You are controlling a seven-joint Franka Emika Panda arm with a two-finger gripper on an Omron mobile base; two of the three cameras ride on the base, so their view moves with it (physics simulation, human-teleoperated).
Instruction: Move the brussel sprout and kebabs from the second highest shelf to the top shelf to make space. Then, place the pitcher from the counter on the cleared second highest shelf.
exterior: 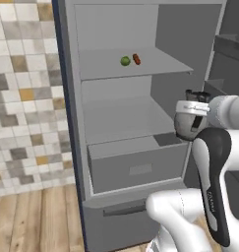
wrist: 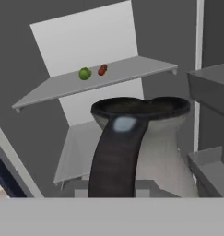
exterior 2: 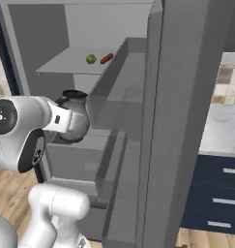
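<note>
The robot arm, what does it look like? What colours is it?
The arm is made of smooth, rounded, glossy white shells. One link has a curved black panel with small grey lettering. In the right base view, a round joint cap is dark with tiny white dots. No loose cables show.

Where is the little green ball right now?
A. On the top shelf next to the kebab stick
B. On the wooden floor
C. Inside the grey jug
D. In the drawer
A. The brussel sprout sits on the top shelf beside the kebabs, while the gripper holds the pitcher lower down.
</note>
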